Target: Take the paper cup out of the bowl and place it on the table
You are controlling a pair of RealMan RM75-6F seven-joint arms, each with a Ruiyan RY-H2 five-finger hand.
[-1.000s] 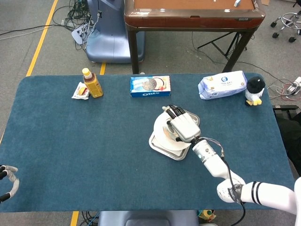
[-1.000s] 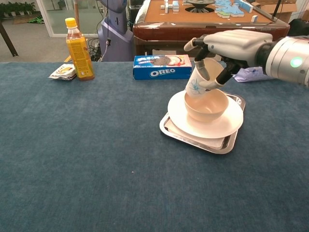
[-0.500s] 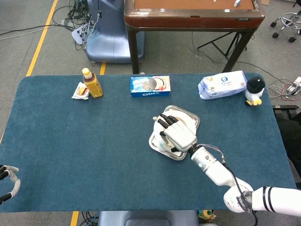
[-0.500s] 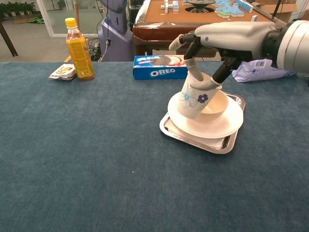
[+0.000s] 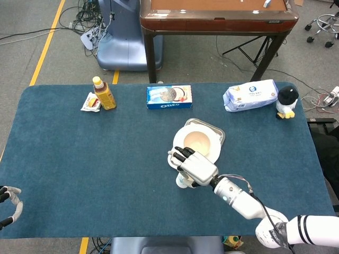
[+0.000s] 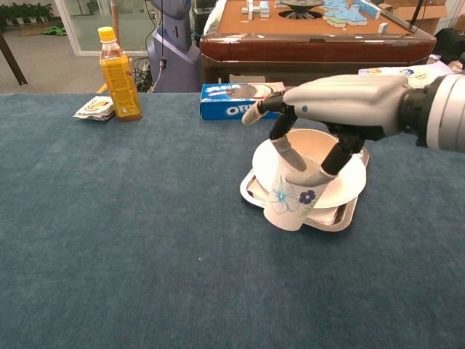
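Gripping the paper cup [image 6: 292,201] by its rim, right hand [image 6: 341,109] needed a level set-down near the bowl [image 5: 197,143].

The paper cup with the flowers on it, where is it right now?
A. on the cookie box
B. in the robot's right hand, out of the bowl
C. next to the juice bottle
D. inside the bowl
B: the right hand grips the paper cup in front of the tray, and the bowl sits empty.
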